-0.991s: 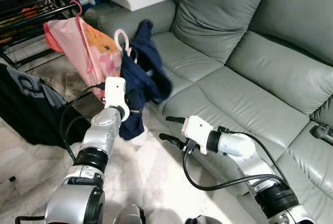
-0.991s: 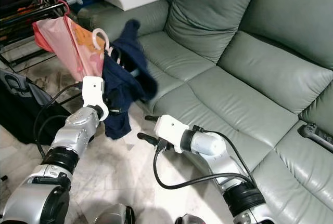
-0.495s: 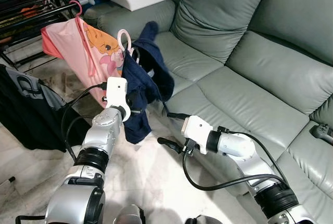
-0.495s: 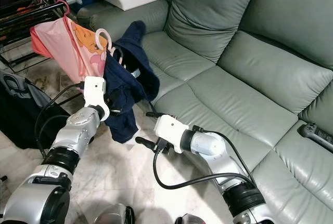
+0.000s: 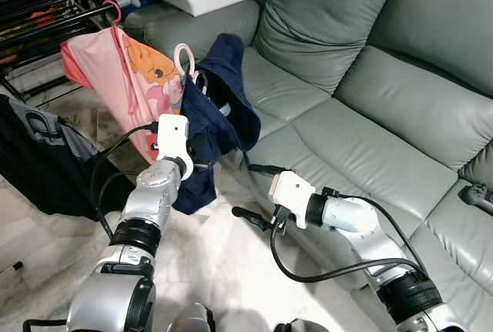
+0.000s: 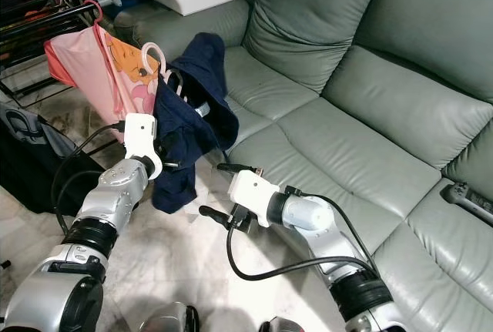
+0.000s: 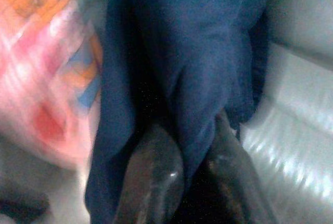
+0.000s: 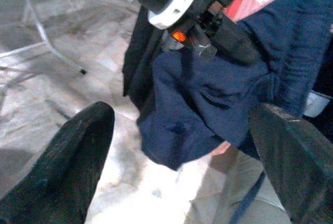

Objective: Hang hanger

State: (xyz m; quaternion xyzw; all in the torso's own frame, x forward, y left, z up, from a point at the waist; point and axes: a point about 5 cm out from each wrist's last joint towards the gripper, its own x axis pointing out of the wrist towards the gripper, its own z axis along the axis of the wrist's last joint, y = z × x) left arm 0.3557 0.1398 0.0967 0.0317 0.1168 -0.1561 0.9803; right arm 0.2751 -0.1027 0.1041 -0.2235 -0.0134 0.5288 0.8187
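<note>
The grey-green sofa (image 5: 362,108) takes up most of the scene, its seat cushions bare but for a dark object at the right; it serves here only as the backdrop in front of which the garment is carried. To the robot's left stands a dark drying rack (image 5: 46,1), the likely place for hanging, since a pink printed garment (image 5: 115,70) already dangles from one of its bars by a pink hook. A black garment (image 5: 38,162) droops lower on the same side, over the pale tiled floor (image 5: 223,263).

Between rack and sofa, the navy garment (image 5: 212,124) hangs on a pale pink hanger (image 5: 183,61), whose hook points upward, free of any bar. The left pincer (image 7: 182,167) is pinching a fold of the navy cloth between its fingers, holding the whole bundle aloft near the pink garment so that the hook can be brought to the rack. The hanging step does not look done yet.

The right pincer (image 5: 254,191) hovers just beside the lower hem, spread wide and empty, probably placed to steady the garment if it swings.
</note>
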